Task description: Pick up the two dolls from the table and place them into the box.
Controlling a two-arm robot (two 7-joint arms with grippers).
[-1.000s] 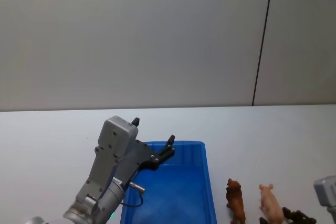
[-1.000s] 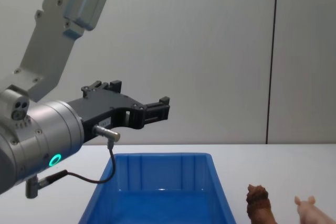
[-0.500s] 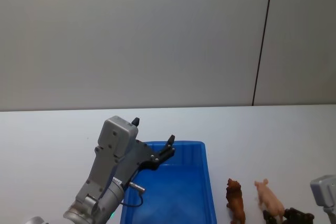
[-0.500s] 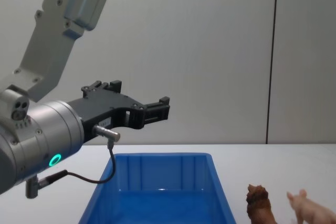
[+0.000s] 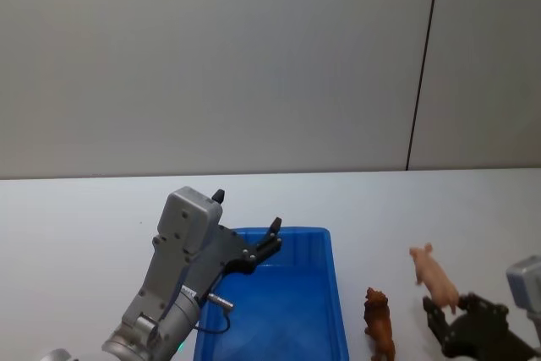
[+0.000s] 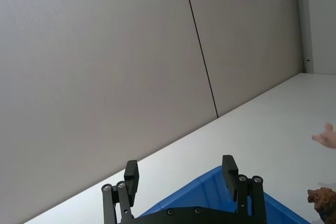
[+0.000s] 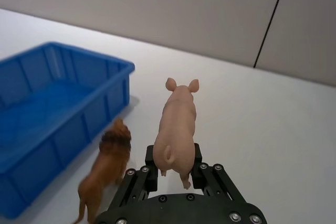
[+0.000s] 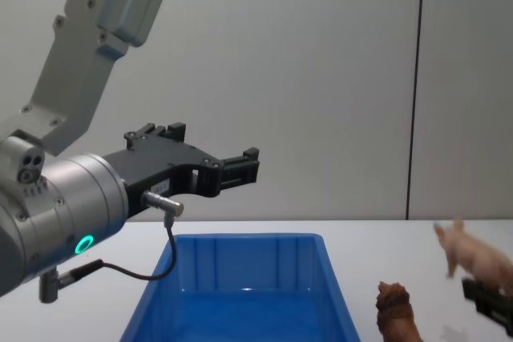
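My right gripper [image 7: 173, 163] is shut on the pale pink pig doll [image 7: 177, 121] at its hind end and holds it above the table [image 5: 84, 226], right of the box. The head view shows the pig [image 5: 435, 275] tilted nose-up over that gripper [image 5: 446, 309]. The brown shaggy doll [image 5: 380, 323] stands on the table between the pig and the blue box [image 5: 336, 293]. It also stands beside the box's wall [image 7: 63, 150] in the right wrist view. My left gripper [image 5: 247, 210] hangs open over the box's far left part with nothing in it.
A plain grey wall with one dark vertical seam [image 5: 423, 65] rises behind the table. White tabletop stretches to the left of the box and beyond it.
The right gripper has closed on the pig and raised it off the table. The brown doll, the box and the left arm have not moved.
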